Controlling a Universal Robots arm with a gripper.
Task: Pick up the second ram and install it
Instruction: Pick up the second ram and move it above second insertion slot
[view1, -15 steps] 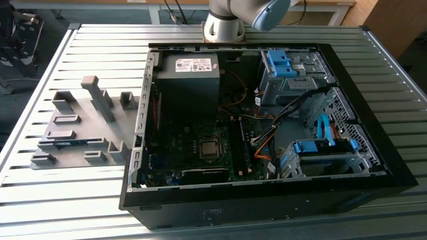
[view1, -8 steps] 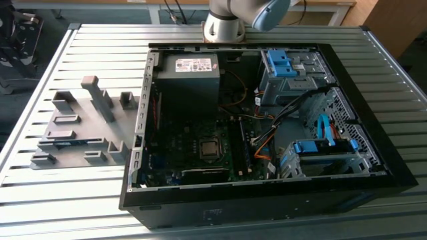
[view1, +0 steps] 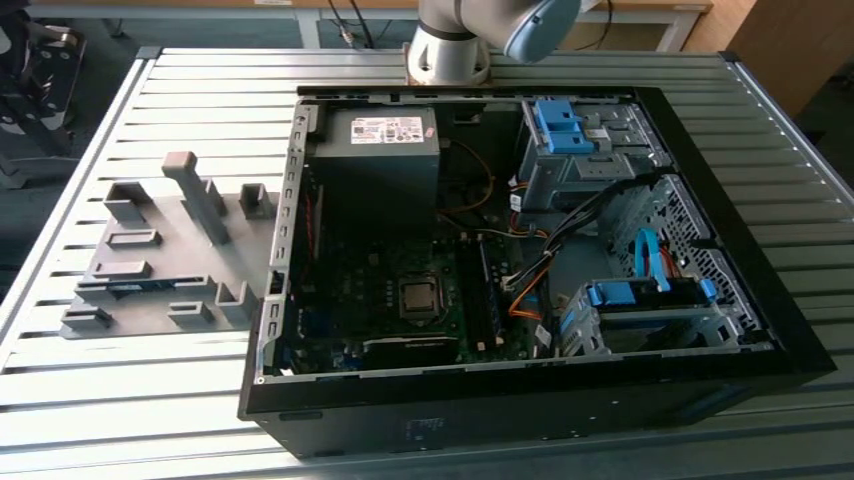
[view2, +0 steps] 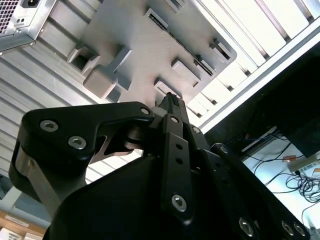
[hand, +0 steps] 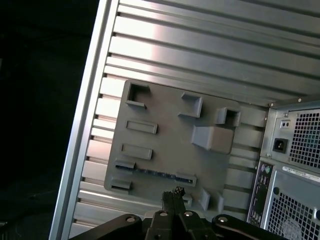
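In the exterior view the open PC case (view1: 534, 415) lies on the slatted surface (view1: 134, 410); to the exterior view's left of it, a grey holder plate (view1: 187, 280) carries the second ram (view1: 134, 288) on edge along its near side. In the second wrist view the claw (view2: 170, 99) hangs above that plate, apart from it. In the first wrist view the claw looks closed on nothing, pointing just near of the strip (hand: 152, 172). I judge this the approach to the pick, and a grasp calls for opening across the thin top edge.
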